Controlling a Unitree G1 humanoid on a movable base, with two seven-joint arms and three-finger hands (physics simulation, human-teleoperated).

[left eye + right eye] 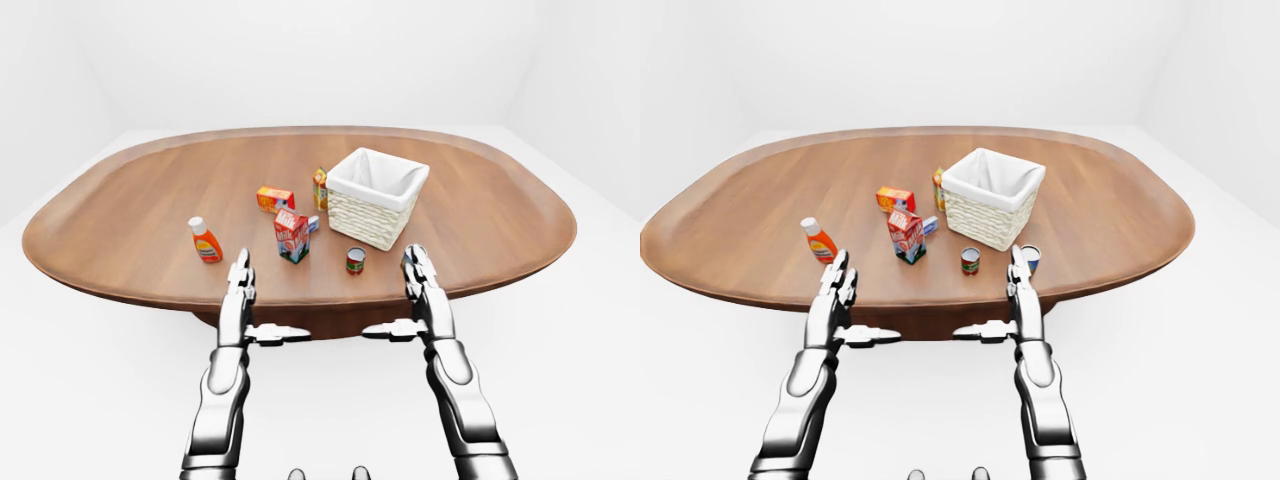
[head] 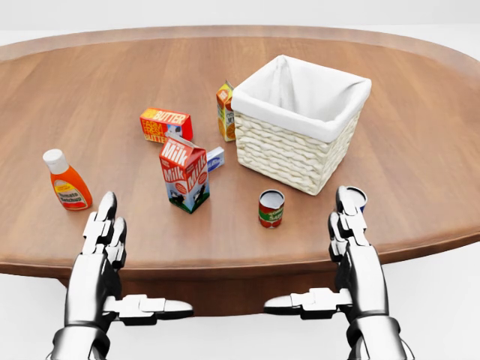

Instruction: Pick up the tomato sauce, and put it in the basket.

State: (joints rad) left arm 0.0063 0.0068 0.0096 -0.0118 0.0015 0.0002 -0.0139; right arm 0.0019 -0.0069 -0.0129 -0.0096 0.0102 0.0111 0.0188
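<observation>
In the head view, the tomato sauce can (image 2: 271,208) is standing upright on the table (image 2: 420,172), near the basket (image 2: 296,155), at its lower left. In the eye views, the left hand (image 1: 240,290) and right hand (image 1: 421,287) are hovering spread wide and empty at the table's near edge.

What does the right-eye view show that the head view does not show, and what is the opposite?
Only the right-eye view shows the whole oval table, the white floor and walls around it, and both forearms; it also shows more of a blue-and-white can beside the right hand.

Only the head view makes labels readable: "Milk" on the milk carton and "Butter" on the butter box.

Both show the basket, the tomato sauce can, the orange bottle, a juice carton, and the left hand, open like the right.
</observation>
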